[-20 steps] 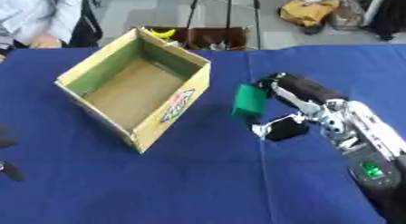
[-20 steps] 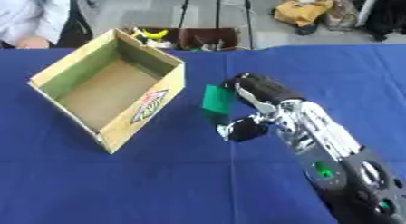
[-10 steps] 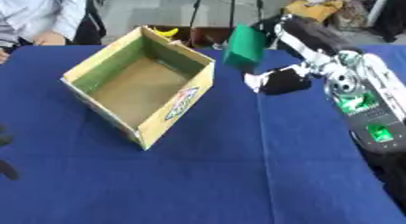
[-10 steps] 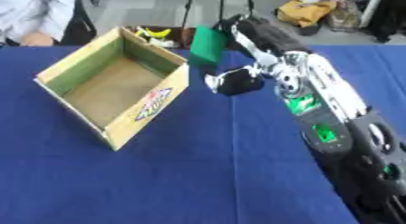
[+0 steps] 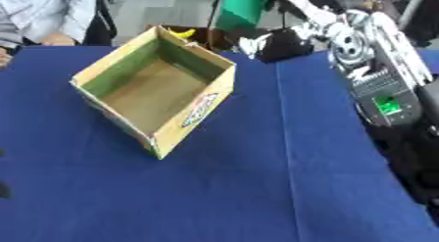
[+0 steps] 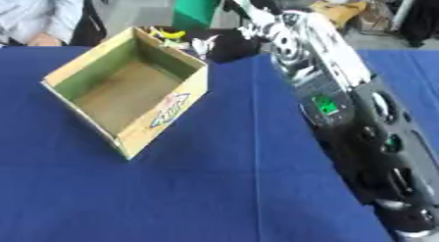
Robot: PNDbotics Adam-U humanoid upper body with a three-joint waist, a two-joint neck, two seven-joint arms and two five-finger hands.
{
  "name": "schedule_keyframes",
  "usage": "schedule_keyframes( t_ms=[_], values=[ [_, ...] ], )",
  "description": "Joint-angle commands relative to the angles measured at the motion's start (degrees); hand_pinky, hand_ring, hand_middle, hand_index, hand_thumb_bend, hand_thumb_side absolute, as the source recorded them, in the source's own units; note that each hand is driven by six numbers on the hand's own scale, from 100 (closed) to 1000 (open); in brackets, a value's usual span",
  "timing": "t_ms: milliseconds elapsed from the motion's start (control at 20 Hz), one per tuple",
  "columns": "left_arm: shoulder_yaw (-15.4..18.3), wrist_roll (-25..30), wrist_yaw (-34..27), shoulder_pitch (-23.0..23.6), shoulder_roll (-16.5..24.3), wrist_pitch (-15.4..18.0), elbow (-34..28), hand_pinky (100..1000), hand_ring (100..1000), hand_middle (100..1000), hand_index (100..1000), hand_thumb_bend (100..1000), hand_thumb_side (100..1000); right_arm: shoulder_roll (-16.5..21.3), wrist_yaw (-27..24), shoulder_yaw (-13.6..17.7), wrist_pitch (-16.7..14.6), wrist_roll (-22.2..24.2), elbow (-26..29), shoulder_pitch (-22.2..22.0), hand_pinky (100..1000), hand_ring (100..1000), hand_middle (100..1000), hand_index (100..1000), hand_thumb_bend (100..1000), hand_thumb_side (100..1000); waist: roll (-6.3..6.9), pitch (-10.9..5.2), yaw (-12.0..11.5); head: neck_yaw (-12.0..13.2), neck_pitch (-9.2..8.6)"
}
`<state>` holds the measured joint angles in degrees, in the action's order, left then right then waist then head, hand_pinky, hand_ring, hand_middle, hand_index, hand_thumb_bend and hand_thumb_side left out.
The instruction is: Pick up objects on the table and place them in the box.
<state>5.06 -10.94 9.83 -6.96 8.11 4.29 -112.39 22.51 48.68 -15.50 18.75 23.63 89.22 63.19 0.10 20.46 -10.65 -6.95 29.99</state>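
An open cardboard box [image 5: 187, 134] with a printed side stands left of the middle of the blue table [image 5: 257, 187]; its inside looks bare. My right hand [image 5: 283, 40] is raised at the top of the view, shut on a green block [image 5: 242, 8]. The block hangs above the box's far right corner, partly cut off by the view's top edge. My right arm [image 6: 330, 96] runs down the right side. A dark bit of my left hand [image 5: 3, 189] shows at the left edge.
Something yellow [image 6: 167, 34] lies just behind the box's far corner, beyond the table edge. The blue cloth stretches in front of and right of the box.
My right hand has lifted the green block from beside the box's right side, up and leftward to above its far corner. The view has also shifted.
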Motion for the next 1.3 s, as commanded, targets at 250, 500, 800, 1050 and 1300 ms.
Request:
schedule_keyframes(
  t_ms=[250,500,800,1050,1300],
  values=[
    [-0.89,0.93,-0.72,-0.80,1.29,0.33,-0.74,301,716,705,885,100,932,-5.80,5.49,2.21,1.00,-4.18,-9.24,5.97,671,700,484,614,100,340,-0.37,-0.98,-2.93,-2.93,-1.10],
    [-1.31,1.43,-1.08,-1.42,1.21,0.47,-0.78,301,716,705,886,100,932,-10.11,10.06,3.64,2.32,-8.65,-15.98,7.58,668,698,480,611,100,348,-0.63,-0.13,-4.88,-5.12,-2.31],
    [-1.70,1.89,-1.49,-2.36,0.85,0.62,-0.94,301,717,705,885,100,932,-15.44,16.75,5.07,4.32,-15.59,-21.65,7.05,661,694,480,609,100,346,-0.72,0.95,-6.95,-7.08,-3.79],
    [-1.89,2.13,-1.75,-2.81,0.76,0.67,-0.99,302,717,705,885,100,931,-17.79,19.93,5.59,4.79,-19.17,-25.14,6.43,657,692,479,609,100,346,-1.01,1.40,-8.37,-8.15,-4.29],
    [-1.98,2.30,-1.93,-3.17,0.60,0.69,-1.04,302,718,705,885,100,931,-19.10,21.33,5.58,4.67,-20.83,-28.10,5.48,655,692,478,608,100,350,-1.11,1.83,-9.14,-8.83,-4.66]
  ],
)
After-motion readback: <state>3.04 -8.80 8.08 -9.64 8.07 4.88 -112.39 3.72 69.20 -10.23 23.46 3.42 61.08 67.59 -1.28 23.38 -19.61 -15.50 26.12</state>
